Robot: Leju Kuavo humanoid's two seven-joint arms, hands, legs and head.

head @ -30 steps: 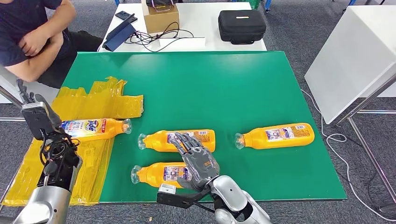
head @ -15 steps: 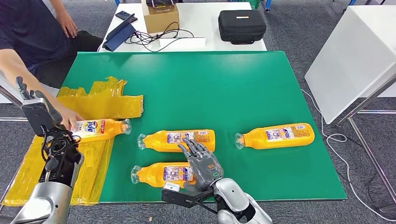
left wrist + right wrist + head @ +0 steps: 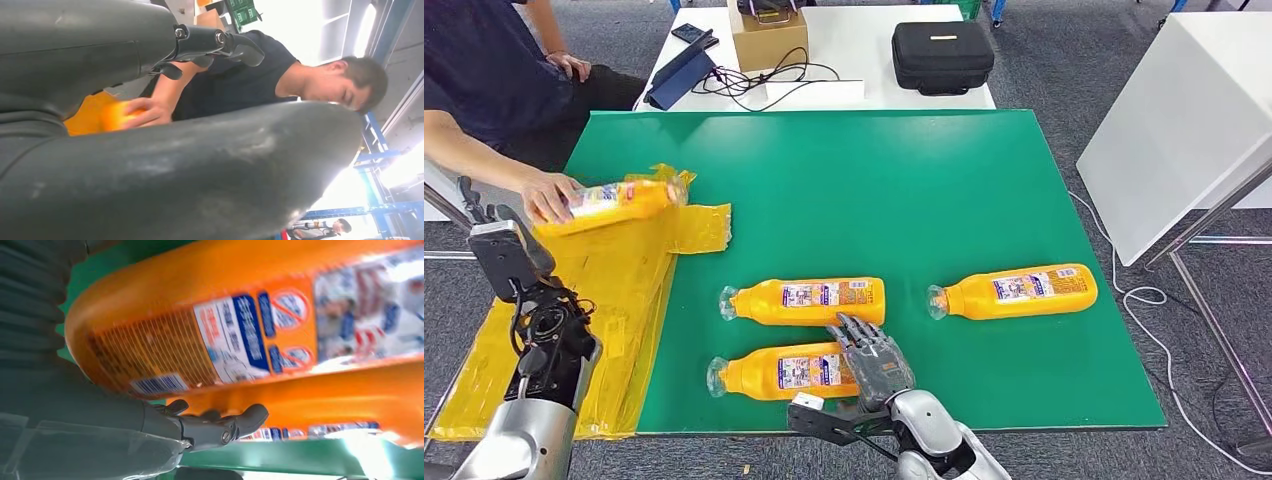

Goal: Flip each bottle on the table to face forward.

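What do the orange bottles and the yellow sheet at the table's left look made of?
The bottles, such as the nearest one, look like glossy orange plastic with printed paper or film labels; light glints off them. The yellow sheet looks like thin, see-through plastic film, wrinkled and shiny. The table has a matte green top.

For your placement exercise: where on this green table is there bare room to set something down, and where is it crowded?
Free: the far half of the green table, beyond the bottles, and the near right corner below the right bottle. Crowded: near centre, two bottles with the right robot hand; yellow plastic sheet covers the left.
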